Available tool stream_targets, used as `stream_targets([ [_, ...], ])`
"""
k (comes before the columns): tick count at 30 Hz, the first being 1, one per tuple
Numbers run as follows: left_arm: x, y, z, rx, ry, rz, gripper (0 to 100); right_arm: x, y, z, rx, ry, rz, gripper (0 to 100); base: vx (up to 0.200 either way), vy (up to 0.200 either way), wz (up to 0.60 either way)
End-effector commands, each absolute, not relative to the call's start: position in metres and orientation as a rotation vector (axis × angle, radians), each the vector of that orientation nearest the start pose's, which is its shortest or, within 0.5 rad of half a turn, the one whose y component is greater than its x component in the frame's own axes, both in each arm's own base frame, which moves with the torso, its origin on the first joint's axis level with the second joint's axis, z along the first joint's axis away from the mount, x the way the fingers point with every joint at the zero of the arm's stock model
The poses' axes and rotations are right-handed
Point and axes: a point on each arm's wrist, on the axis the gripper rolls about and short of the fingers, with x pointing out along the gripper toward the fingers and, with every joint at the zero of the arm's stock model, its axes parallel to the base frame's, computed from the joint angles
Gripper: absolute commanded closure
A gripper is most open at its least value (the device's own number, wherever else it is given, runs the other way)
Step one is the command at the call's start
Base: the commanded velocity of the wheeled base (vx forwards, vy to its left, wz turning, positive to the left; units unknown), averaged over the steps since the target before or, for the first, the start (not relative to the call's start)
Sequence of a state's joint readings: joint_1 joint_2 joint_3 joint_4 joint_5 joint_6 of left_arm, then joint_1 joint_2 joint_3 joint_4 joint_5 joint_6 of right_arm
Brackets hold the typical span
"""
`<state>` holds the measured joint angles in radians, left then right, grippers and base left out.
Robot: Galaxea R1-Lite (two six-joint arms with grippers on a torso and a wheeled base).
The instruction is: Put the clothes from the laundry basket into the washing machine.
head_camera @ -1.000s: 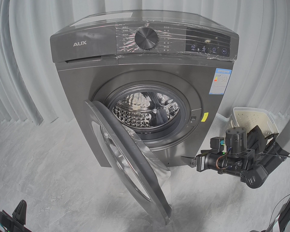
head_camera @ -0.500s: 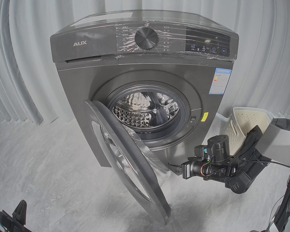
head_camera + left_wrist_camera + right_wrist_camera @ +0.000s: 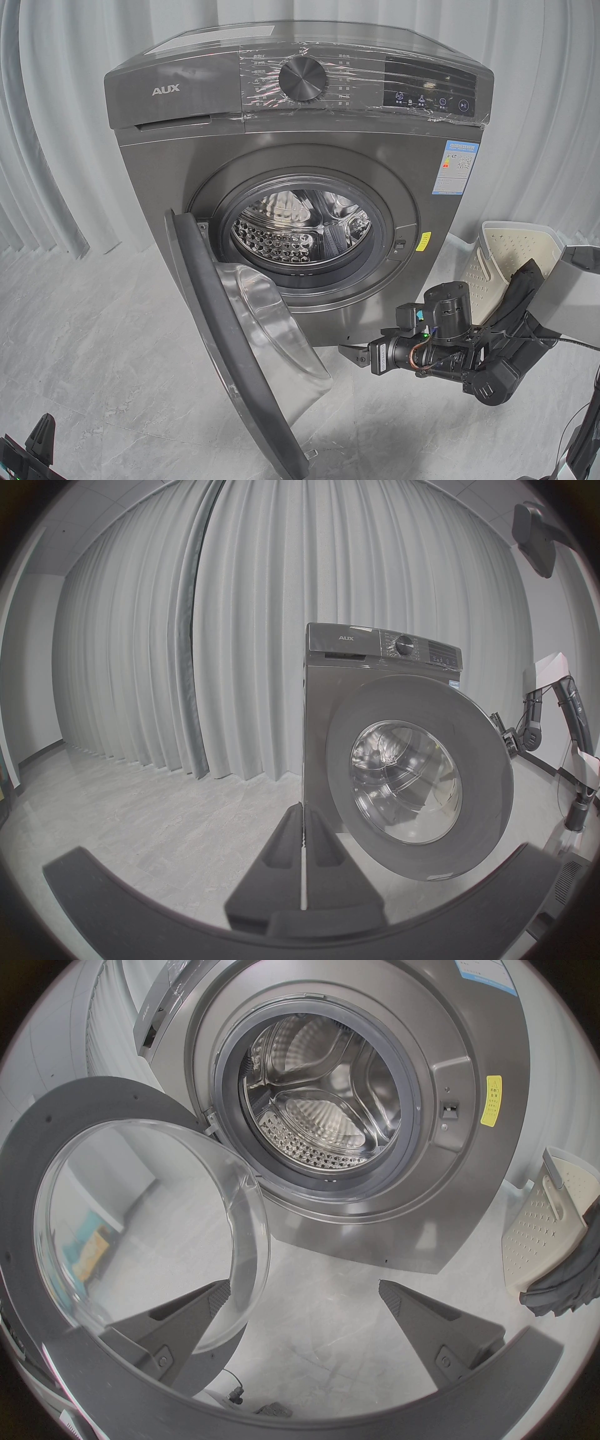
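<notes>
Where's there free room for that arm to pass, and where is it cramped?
The round drum opening is unblocked, with the swung-out door at its left. Bare floor lies left of the washing machine. It is crowded on the right, where the right gripper sits between door and laundry basket.

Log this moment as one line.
door open | drum empty | clothes in basket | right jaws open, empty | left jaws shut

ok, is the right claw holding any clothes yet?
No, the right claw is open, its fingers spread with only bare floor showing between them.
</notes>
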<state>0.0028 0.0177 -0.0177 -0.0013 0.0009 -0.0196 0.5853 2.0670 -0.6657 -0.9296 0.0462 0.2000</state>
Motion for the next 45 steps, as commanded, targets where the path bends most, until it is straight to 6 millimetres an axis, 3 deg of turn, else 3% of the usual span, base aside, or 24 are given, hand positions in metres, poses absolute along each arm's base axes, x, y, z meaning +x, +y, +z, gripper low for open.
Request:
stream_targets([
  [1,-0.023,0.0,0.076,-0.02,-0.003,0.005,100,0.288,0.19,0.059,0.07,0.507,0.563,0,0.0,0.0,0.0],
  [11,-0.023,0.0,0.076,-0.02,-0.003,0.005,100,0.291,0.218,0.037,0.049,0.538,0.613,0,0.0,0.0,0.0],
  [17,-0.023,0.0,0.076,-0.02,-0.003,0.005,100,0.283,0.23,0.04,0.058,0.5,0.658,0,0.0,0.0,0.0],
  [26,-0.023,0.0,0.076,-0.018,-0.003,0.005,100,0.288,0.229,0.045,0.079,0.481,0.653,0,0.0,0.0,0.0],
  [31,-0.023,0.0,0.076,-0.018,-0.003,0.005,100,0.295,0.233,0.051,0.086,0.455,0.658,0,-0.2,0.0,0.0],
  [38,-0.023,0.0,0.076,-0.02,-0.003,0.005,100,0.312,0.231,0.021,0.03,0.498,0.633,0,-0.114,0.0,0.0],
  [45,-0.023,0.0,0.076,-0.02,-0.003,0.005,100,0.305,0.251,0.017,0.026,0.486,0.685,0,0.0,0.0,0.0],
])
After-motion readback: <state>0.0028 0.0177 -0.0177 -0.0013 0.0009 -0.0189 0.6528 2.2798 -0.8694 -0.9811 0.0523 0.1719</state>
